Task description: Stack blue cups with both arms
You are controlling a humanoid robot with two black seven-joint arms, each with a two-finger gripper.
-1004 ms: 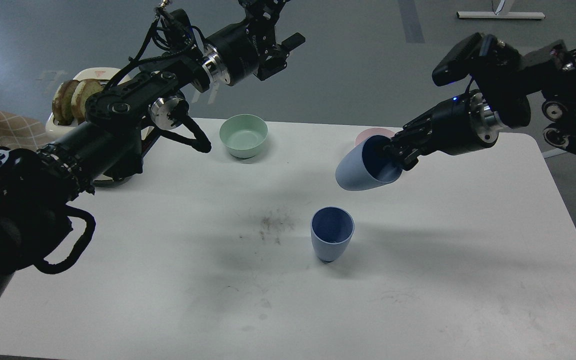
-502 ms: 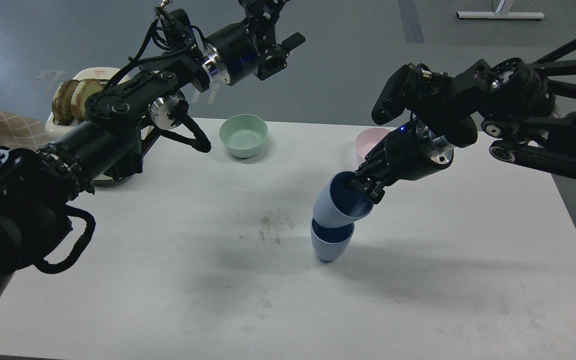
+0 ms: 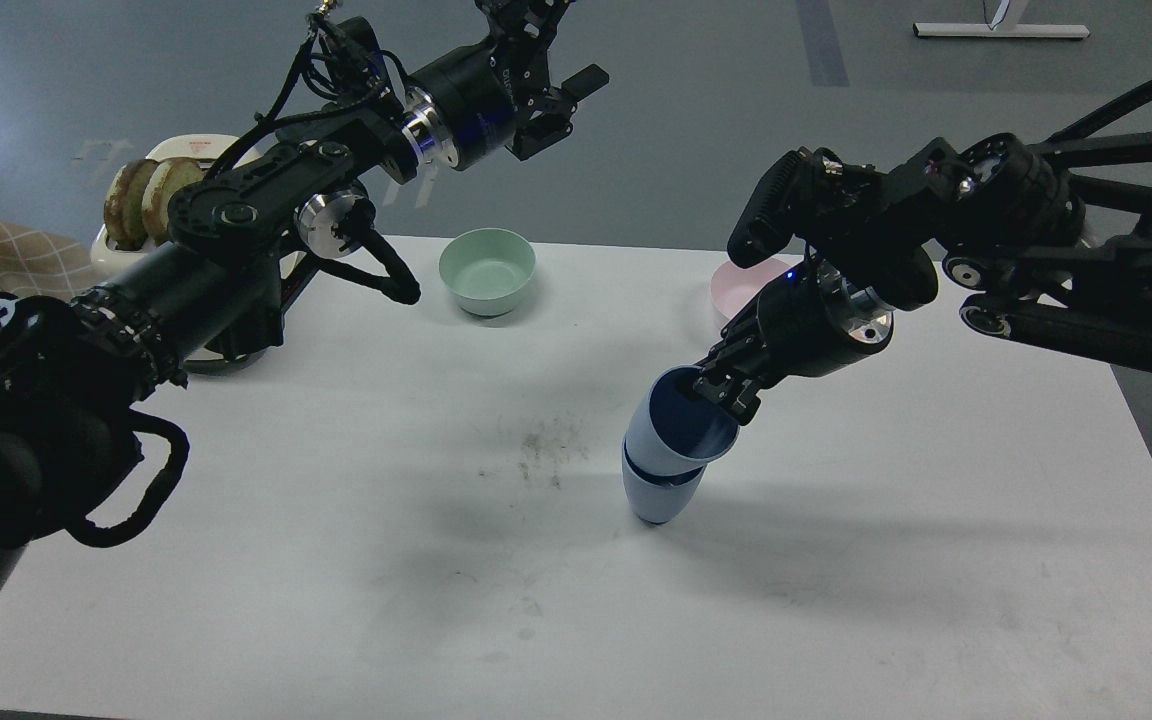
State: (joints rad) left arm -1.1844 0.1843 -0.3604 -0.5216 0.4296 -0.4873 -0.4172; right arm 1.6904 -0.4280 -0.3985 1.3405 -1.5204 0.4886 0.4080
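Two blue cups stand at the middle of the white table (image 3: 336,560). The lower blue cup (image 3: 658,496) stands upright. The upper blue cup (image 3: 671,430) sits tilted inside it, with its rim leaning to the right. My right gripper (image 3: 721,385) is shut on the upper cup's rim, with one finger inside the cup. My left gripper (image 3: 561,95) is raised high above the table's far edge, away from the cups, and looks open and empty.
A mint-green bowl (image 3: 487,270) stands at the table's back centre. A pink bowl (image 3: 736,285) is partly hidden behind my right arm. A white toaster with bread (image 3: 151,195) is at the back left. A dark smudge (image 3: 546,450) marks the table left of the cups.
My right gripper has carried the upper cup down and to the left, from above the table into the standing cup. The left arm has hardly moved.
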